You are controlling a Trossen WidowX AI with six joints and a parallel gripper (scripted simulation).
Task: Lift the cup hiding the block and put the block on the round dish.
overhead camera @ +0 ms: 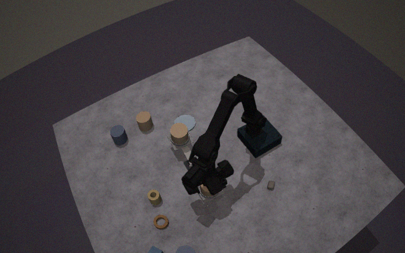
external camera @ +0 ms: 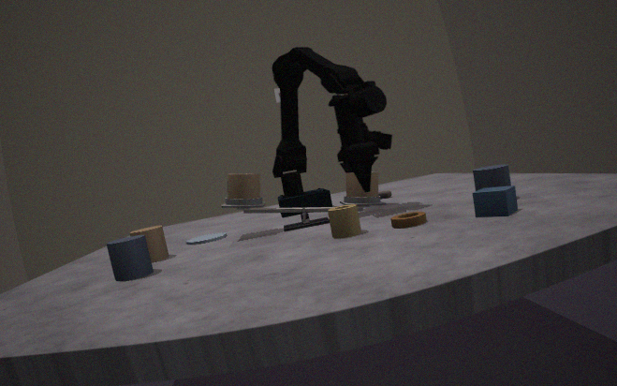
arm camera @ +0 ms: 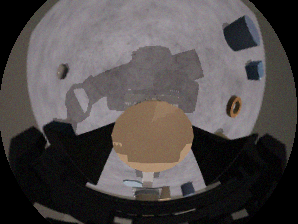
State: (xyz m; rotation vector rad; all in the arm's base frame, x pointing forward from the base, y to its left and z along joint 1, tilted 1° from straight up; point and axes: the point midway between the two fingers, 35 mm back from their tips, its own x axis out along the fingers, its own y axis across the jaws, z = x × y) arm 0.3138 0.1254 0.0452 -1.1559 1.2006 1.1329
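The tool [external camera: 366, 185] [arm camera: 153, 125] is spread wide, its fingers on either side of one tan cup [overhead camera: 208, 190] [external camera: 352, 185] [arm camera: 152, 135] with nothing pinched; whether they touch it I cannot tell. That cup stands on one end of the balance [overhead camera: 187, 153] [external camera: 296, 210] [arm camera: 148, 177]. The other tan cup [overhead camera: 179, 133] [external camera: 243, 186] stands on the opposite end, near the pale round dish [overhead camera: 187, 121] [external camera: 206, 238] [arm camera: 133, 183], which lies on the tabletop [overhead camera: 307, 141] [external camera: 253, 288] [arm camera: 110, 30]. The block is in sight. Farther out are a yellow hollow cylinder [overhead camera: 154, 198] [external camera: 345, 221] and an orange ring [overhead camera: 155, 217] [external camera: 407, 221] [arm camera: 230, 107].
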